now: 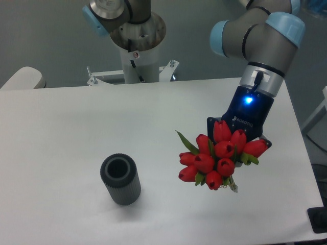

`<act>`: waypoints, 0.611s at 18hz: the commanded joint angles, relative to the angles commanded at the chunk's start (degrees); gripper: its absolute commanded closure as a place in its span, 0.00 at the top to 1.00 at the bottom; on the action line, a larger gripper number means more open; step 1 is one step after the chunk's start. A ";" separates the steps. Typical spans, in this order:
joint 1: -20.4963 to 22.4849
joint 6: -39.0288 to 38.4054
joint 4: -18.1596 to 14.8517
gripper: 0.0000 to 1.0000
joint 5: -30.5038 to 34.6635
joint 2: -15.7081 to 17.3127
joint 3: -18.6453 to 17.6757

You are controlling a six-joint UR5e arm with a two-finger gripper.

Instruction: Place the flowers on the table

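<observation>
The flowers (217,159), a bunch of red tulip buds with green leaves, hang over the right part of the white table (61,127) with the buds turned toward the camera. Their stems are hidden behind the buds. My gripper (238,135) comes down from the upper right, its dark body with a blue light just behind the bunch. Its jaws stand on either side of the bunch and look shut on it; the fingertips are mostly covered by buds. The bunch does not touch the tabletop.
A dark grey ribbed cylinder vase (120,179) stands upright on the table to the left of the flowers, well apart from them. The arm's base column (137,56) rises at the table's far edge. The table's right edge runs close to the gripper.
</observation>
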 joint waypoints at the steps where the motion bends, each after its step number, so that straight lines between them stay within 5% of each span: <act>1: 0.00 0.44 0.00 0.37 0.09 0.00 -0.17; 11: 0.61 0.71 -0.09 0.36 4.64 0.79 0.44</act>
